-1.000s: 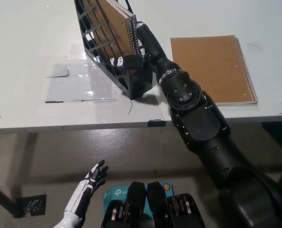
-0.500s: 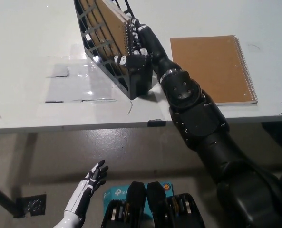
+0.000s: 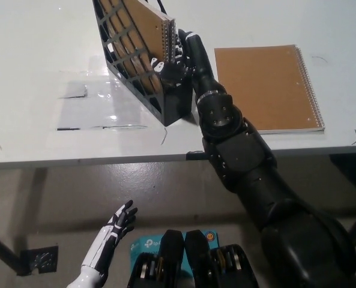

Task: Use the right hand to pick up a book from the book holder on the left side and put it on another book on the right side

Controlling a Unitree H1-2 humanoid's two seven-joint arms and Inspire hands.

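A black lattice book holder (image 3: 143,78) stands tilted on the white table (image 3: 45,72), at its left-centre. A brown spiral-bound book (image 3: 146,24) leans inside it, its wire spine facing right. My black right hand (image 3: 179,57) is shut on that book's spine edge, fingers wrapped around it just above the holder's right end. Another brown spiral notebook (image 3: 268,84) lies flat on the table to the right. My white left hand (image 3: 114,231) hangs open below the table edge at the lower left.
Clear tape patches (image 3: 90,102) lie on the table left of the holder. The table's front edge (image 3: 105,159) runs across the middle of the view, with floor below it. A teal box (image 3: 143,245) shows at the bottom.
My right hand has slid down along the book's spine and closed on it; the book has risen a little in the holder. The left hand has not moved.
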